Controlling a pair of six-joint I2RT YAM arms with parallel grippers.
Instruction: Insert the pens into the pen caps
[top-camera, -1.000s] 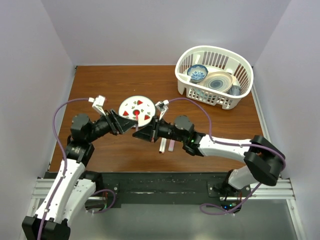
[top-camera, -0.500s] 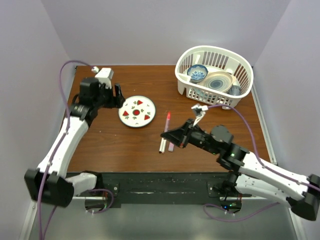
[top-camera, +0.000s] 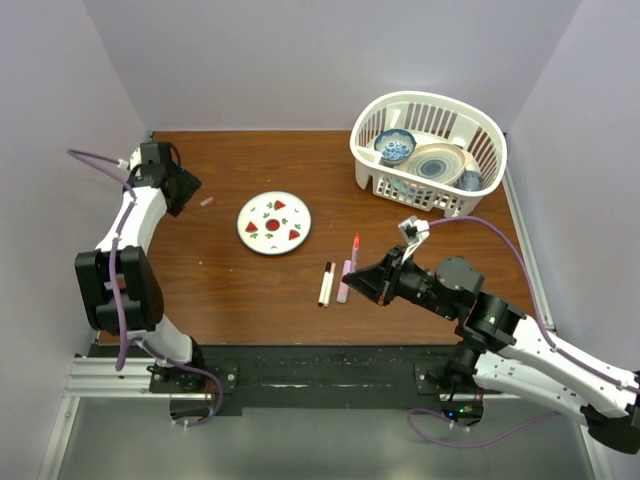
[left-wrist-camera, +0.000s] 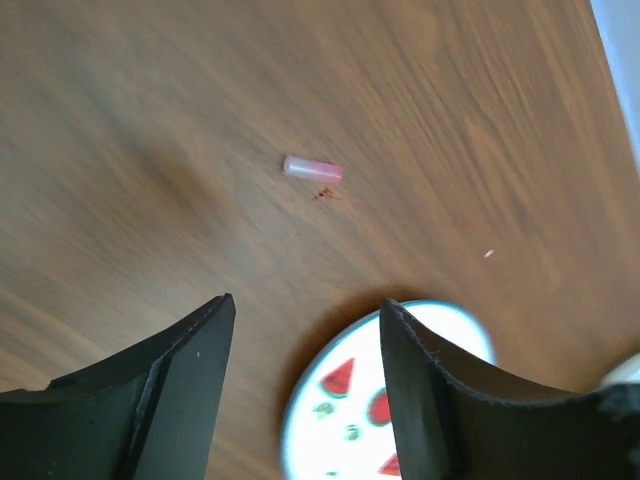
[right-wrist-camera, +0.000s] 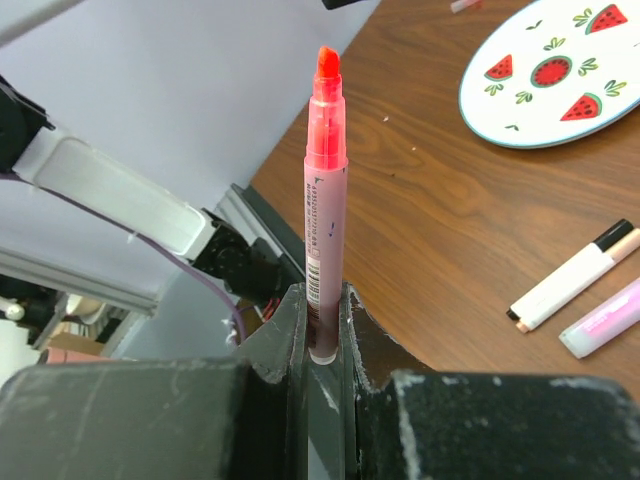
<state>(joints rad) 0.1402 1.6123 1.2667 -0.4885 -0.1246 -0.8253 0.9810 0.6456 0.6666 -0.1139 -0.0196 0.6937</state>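
My right gripper (top-camera: 366, 276) (right-wrist-camera: 323, 310) is shut on the thin reddish pen (top-camera: 354, 247) (right-wrist-camera: 322, 200) and holds it with its red tip up, above the table. The white pen (top-camera: 326, 284) (right-wrist-camera: 562, 292), dark at one end, and the pale pink pen (top-camera: 344, 282) (right-wrist-camera: 605, 322) lie side by side just left of it. A small pink cap (top-camera: 207, 201) (left-wrist-camera: 313, 169) lies on the wood at the far left. My left gripper (top-camera: 187, 189) (left-wrist-camera: 305, 330) is open and empty, just left of that cap and apart from it. No other caps show.
A white plate with watermelon slices (top-camera: 274, 222) (left-wrist-camera: 345, 410) (right-wrist-camera: 545, 100) sits between the cap and the pens. A white basket (top-camera: 430, 195) with bowls stands at the back right. The left wall is close to my left arm.
The grippers, close together by the plate a second ago, have parted. My left arm swung to the far left. My right arm drew back to the right with the reddish pen.
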